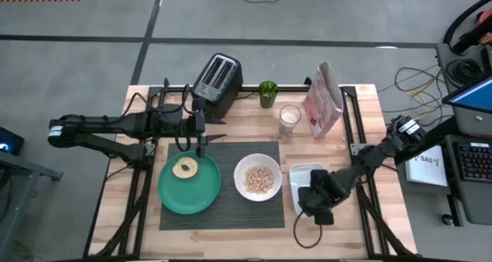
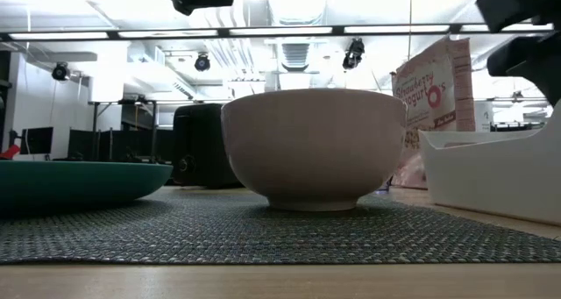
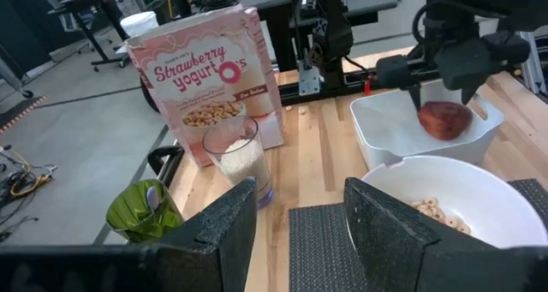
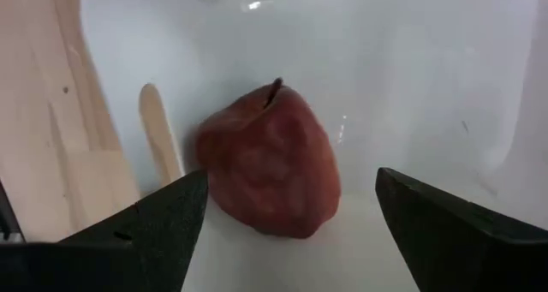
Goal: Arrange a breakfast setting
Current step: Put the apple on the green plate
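On the dark ribbed placemat (image 1: 231, 150) sit a green plate (image 1: 196, 197) holding a bagel (image 1: 185, 167) and a white bowl (image 1: 257, 177) of cereal. Right of the mat stands the white dish (image 3: 377, 125) with a red apple (image 4: 270, 163) lying in its bottom. My right gripper (image 4: 289, 176) points down into the dish, open, one finger on either side of the apple without touching it. My left gripper (image 3: 300, 193) hovers open and empty over the mat's far edge, above the plate. The black toaster (image 1: 217, 81), milk glass (image 1: 290, 117) and pink cereal box (image 1: 323, 101) stand along the far edge.
A green cup (image 1: 267, 93) stands between the toaster and the glass. Bare wood lies left of the plate (image 1: 142, 193) and in a strip along the near edge. The arms' black frames run along both sides of the table.
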Controlling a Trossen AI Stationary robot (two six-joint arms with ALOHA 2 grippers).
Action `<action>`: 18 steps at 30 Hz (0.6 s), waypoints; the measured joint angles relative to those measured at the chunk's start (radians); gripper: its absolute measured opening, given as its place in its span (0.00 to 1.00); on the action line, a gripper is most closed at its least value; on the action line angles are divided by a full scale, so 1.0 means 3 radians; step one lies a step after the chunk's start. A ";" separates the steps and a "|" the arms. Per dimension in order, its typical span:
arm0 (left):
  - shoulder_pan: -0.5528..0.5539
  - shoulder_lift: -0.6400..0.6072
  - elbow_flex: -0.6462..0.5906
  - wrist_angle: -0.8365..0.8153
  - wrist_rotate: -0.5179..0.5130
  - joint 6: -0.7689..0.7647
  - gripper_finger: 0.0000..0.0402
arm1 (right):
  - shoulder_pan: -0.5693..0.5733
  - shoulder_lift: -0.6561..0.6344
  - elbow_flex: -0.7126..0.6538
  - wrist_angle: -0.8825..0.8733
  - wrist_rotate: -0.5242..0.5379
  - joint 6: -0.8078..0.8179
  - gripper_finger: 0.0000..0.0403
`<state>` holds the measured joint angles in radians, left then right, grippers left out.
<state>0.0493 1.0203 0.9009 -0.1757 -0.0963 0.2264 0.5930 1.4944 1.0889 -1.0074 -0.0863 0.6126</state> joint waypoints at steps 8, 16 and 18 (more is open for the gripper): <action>0.0000 0.0000 0.0000 -0.0001 0.0000 0.0008 0.40 | 0.0090 0.0009 -0.0023 0.0079 0.0113 0.0007 0.82; 0.0000 0.0000 0.0000 -0.0004 0.0001 0.0024 0.40 | 0.0094 0.0010 -0.0280 0.0419 0.0112 -0.0011 0.82; 0.0000 0.0000 0.0000 -0.0014 0.0002 0.0025 0.40 | 0.0088 0.0010 -0.0330 0.0557 0.0106 -0.0009 0.82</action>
<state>0.0492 1.0203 0.9009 -0.1798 -0.0958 0.2340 0.6193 1.4975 0.9899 -0.8404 -0.0547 0.6098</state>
